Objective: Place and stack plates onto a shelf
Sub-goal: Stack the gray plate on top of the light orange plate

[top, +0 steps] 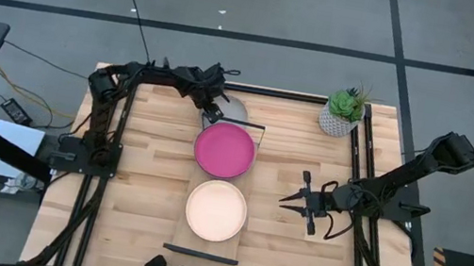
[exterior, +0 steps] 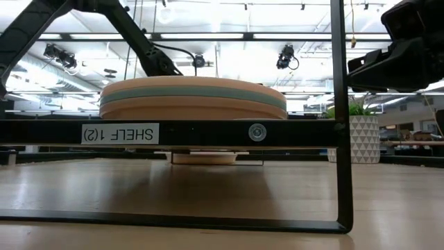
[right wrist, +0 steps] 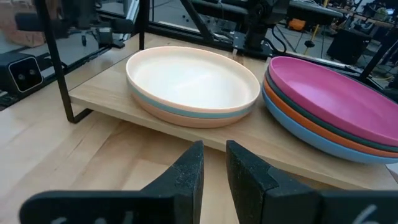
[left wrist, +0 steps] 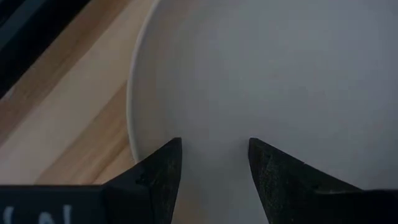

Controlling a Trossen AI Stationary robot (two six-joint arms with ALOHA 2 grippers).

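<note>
The light-wood shelf (top: 212, 244) runs from the table's far side to its near side in the middle. A stack with the magenta plate on top (top: 225, 148), over orange, dark teal and blue plates (right wrist: 323, 134), sits on its far half. A stack with the peach plate on top (top: 216, 210), over a light teal one (right wrist: 186, 111), sits on its near half. A grey plate (top: 239, 110) lies just beyond the shelf's far end. My left gripper (top: 214, 110) is open over the grey plate (left wrist: 280, 68). My right gripper (top: 286, 198) is slightly open and empty, to the right of the shelf. My left gripper stands with its open fingers (left wrist: 158, 171) over the grey plate's inner face, close to the rim (left wrist: 132, 106). I cannot tell whether the fingers touch the plate.
A potted green plant (top: 343, 112) stands at the far right of the table. The shelf's thin black end bars (top: 199, 255) stand at its near and far ends. In the low view a tan plate (exterior: 205, 158) shows on the table under the shelf board.
</note>
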